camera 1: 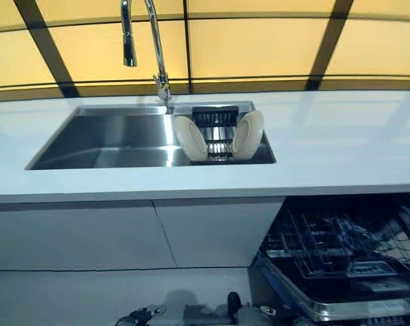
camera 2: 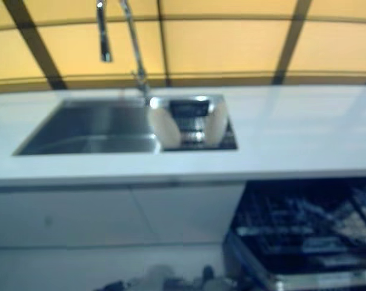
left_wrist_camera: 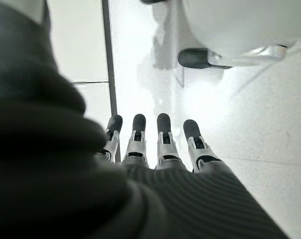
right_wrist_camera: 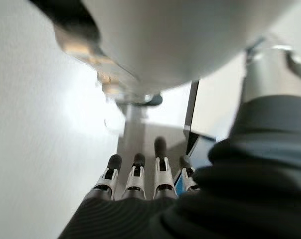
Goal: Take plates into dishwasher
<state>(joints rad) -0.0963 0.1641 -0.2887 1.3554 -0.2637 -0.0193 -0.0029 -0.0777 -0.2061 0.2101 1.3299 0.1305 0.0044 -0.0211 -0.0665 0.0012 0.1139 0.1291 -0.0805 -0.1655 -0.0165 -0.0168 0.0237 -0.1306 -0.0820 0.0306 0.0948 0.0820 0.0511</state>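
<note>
Our left hand [left_wrist_camera: 160, 144] and right hand [right_wrist_camera: 140, 179] hanging low, fingers straight, empty, two plates [camera 1: 190, 138] upright in the sink [camera 1: 110, 139], dishwasher rack [camera 1: 341, 251] pulled out.

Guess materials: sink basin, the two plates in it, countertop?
Sink basin: looks like brushed stainless steel, grey with soft reflections. Two plates: cream, smooth, slight sheen, probably ceramic, possibly melamine. Countertop: white, glossy, reflecting the window; stone or solid surface, can't tell.

White flat countertop [camera 1: 341, 142] runs across, with a stainless steel rectangular sink [camera 1: 110, 139] set into it and a tall curved chrome faucet [camera 1: 145, 41] behind. Back wall is glowing yellow-orange panels [camera 1: 259, 47] split by dark frame bars (backlit look). Plain white cabinet fronts [camera 1: 123, 234] sit below, over a pale grey floor [camera 1: 69, 299].
</note>
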